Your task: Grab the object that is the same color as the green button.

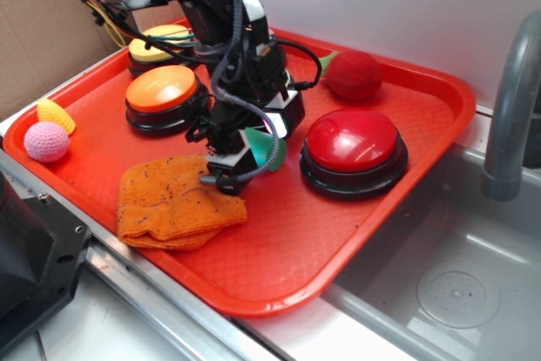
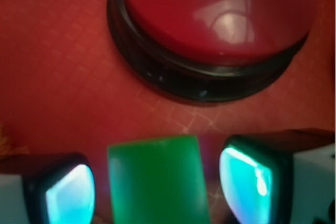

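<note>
Far left on the red tray [image 1: 406, 234]: pink knitted ball [image 1: 46, 141] and a yellow knitted piece [image 1: 56, 115] just beside it. Next, orange button [image 1: 162, 97] with a yellow button [image 1: 161, 44] behind, partly masked by the arm. Orange cloth [image 1: 176, 202] crumpled toward the front rim. Centre: end effector [image 1: 241, 162] low over the tray, straddling the green object [image 2: 157, 179], which sits between the two fingertips [image 2: 244, 182] in the wrist view. Narrow gaps visible on both sides, so parted and not yet clamped, by the look of it; contact cannot be ruled out below the picture's edge. Object judged light, rigid, smooth and a little slippery; best taken across its straight sides near the middle, squarely, to avoid squirting out. Right of it: red button [image 1: 353, 148], near but apart. Further back, a red knitted strawberry [image 1: 353, 75]. Sink [image 1: 456, 293] and faucet [image 1: 507, 107] far right. Green button not identifiable, perhaps hidden behind the arm. Object's lower end cut off in the wrist view; exterior view shows a good part of it between the fingers.
</note>
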`<act>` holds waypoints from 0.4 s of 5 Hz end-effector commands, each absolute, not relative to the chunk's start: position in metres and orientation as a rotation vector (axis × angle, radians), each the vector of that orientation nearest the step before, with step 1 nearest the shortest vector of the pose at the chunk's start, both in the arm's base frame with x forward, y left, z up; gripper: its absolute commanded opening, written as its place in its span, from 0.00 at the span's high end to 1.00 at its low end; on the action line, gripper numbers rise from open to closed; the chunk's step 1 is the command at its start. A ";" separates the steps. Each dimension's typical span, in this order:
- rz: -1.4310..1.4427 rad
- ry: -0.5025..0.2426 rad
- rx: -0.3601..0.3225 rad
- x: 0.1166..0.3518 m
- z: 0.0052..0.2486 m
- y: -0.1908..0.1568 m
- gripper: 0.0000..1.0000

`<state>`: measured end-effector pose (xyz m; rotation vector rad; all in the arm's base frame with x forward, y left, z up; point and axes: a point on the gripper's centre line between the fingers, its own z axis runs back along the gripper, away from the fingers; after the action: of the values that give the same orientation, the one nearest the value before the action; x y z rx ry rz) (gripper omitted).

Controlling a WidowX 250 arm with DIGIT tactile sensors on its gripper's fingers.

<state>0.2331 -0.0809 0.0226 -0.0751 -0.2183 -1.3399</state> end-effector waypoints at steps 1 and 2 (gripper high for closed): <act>-1.384 -0.320 -0.066 0.235 0.032 -0.084 1.00; -1.371 -0.327 -0.062 0.236 0.038 -0.084 1.00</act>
<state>0.2379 -0.0798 0.0254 -0.0875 -0.2819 -1.3494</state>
